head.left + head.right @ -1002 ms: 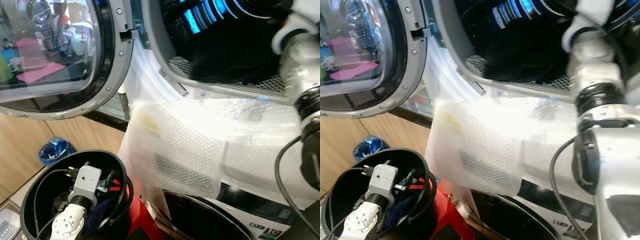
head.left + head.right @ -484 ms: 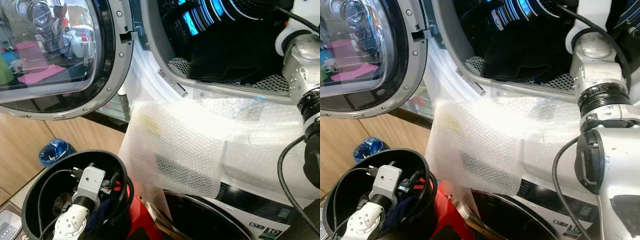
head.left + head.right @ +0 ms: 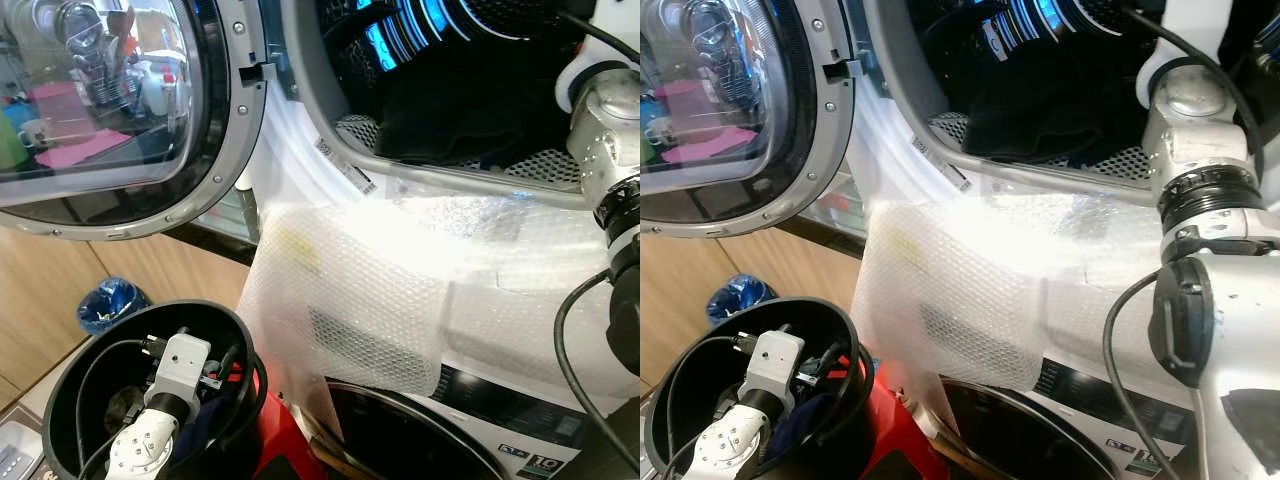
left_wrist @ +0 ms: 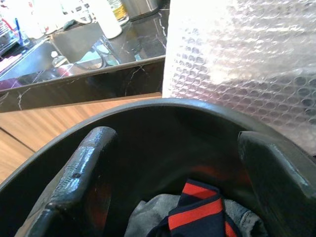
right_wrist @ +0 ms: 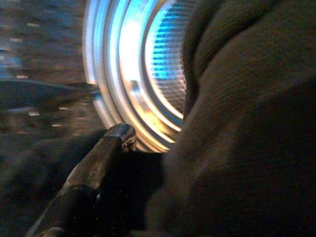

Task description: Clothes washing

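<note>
R arm [image 3: 610,120] reaches into drum [image 3: 450,60]; R gripper [image 5: 106,163] beside dark cloth [image 3: 450,110] lying inside, finger state can't tell. L gripper [image 4: 177,163] in black bucket [image 3: 60,380], fingers spread over striped garment [image 4: 197,212]. Bubble wrap [image 3: 380,290] below drum opening.

You have the washer's round door [image 3: 120,110] swung wide open to the left, its glass showing the kitchen counter behind it. Inside the drum [image 3: 470,60] — perforated metal, lit blue at the back — a dark garment [image 3: 1040,100] lies heaped on the drum floor just behind the door rim. Down at lower left, the black laundry bucket [image 3: 70,380] holds a grey piece with a navy-and-red striped cloth [image 4: 197,212] on top — both crumpled at the bottom.
</note>
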Motion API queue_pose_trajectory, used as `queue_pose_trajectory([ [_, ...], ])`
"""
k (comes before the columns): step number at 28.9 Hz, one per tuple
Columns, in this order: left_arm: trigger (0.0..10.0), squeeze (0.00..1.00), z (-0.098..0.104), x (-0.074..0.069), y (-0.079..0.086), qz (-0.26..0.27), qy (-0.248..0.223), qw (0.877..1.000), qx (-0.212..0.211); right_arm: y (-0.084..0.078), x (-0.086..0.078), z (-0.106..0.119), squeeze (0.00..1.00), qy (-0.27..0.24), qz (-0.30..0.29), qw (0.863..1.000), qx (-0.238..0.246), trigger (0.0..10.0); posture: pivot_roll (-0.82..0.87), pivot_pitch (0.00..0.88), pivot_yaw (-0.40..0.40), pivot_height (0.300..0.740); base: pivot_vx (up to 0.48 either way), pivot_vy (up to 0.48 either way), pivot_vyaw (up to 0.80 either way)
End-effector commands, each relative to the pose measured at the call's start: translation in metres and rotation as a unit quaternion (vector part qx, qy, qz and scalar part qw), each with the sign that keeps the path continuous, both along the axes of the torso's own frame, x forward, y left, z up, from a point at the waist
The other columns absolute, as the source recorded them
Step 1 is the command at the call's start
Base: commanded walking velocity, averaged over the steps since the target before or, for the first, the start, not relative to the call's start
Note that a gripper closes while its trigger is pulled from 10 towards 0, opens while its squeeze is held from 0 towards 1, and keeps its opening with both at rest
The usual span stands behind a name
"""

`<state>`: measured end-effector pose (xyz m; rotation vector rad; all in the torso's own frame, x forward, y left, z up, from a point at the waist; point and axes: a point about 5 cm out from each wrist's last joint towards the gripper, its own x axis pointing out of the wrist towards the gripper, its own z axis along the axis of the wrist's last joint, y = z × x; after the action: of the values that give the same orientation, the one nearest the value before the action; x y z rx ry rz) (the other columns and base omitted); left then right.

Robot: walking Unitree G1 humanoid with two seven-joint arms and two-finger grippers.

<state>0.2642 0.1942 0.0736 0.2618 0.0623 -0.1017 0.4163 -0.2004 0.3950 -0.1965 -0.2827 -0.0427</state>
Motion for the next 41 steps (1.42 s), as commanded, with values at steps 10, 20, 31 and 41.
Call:
queue_pose_trajectory([
  [10, 10.0, 0.00, 0.002, -0.007, 0.006, 0.021, -0.003, 1.000, 0.000, 0.028, 0.000, 0.016, 1.00, 0.012, 0.028, 0.999, -0.019, 10.0, 0.07, 0.019, 0.057, 0.740, 0.000, 0.000, 0.00],
  [20, 10.0, 0.00, 0.003, -0.009, 0.005, 0.035, -0.003, 0.999, -0.009, -0.028, -0.021, 0.051, 1.00, -0.095, -0.174, 0.979, 0.043, 10.0, 0.05, 0.042, 0.066, 0.740, 0.000, 0.000, 0.00],
  [31, 10.0, 0.00, 0.001, -0.006, -0.001, 0.017, 0.009, 1.000, -0.013, 0.004, 0.001, 0.003, 1.00, -0.009, -0.065, 0.998, -0.003, 10.0, 0.02, 0.049, 0.083, 0.740, 0.000, 0.000, 0.00],
  [41, 10.0, 0.00, 0.000, -0.006, -0.005, 0.002, 0.024, 1.000, -0.014, -0.016, 0.001, -0.016, 0.00, 0.056, -0.018, 0.992, 0.108, 10.0, 0.00, 0.056, 0.087, 0.740, 0.000, 0.000, 0.00],
])
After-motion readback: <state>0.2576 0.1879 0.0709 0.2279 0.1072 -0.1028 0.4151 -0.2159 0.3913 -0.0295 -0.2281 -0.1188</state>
